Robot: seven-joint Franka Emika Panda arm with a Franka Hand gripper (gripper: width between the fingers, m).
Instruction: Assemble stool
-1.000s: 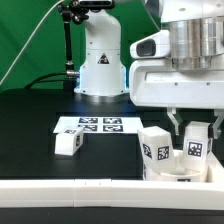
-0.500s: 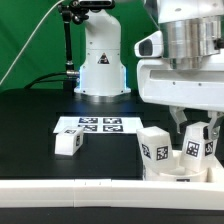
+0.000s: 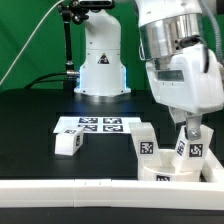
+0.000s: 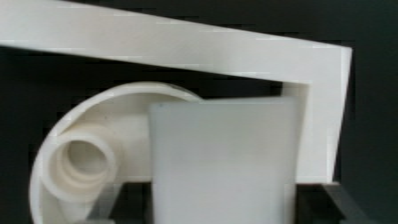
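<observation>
Stool seat [image 3: 163,175] sits at the bench's [image 3: 30,130] five o'clock with one leg [image 3: 146,150] upright on it, seemingly fitted, a second leg [image 3: 196,150] gripped in the half-open jaws just above, and a third leg [image 3: 68,143] loose at eight o'clock.

The arm's base [image 3: 100,60] is showing as a rounded white shell, glossy and catching the light, with a pale blue ring glowing along its foot. Nearer the camera, the wrist [image 3: 170,30] is showing a banded silver-grey metal cylinder, ribbed and slightly reflective, sitting above a boxy white housing [image 3: 188,85] with softened corners and a face marked by a recessed grey slot and two small screw holes. Under that housing the jaws are appearing as short fingers [image 3: 182,128] — darker than the casing and narrow. Shadows are greying the housing's underside, and a grey cable is showing along the white casing.
</observation>
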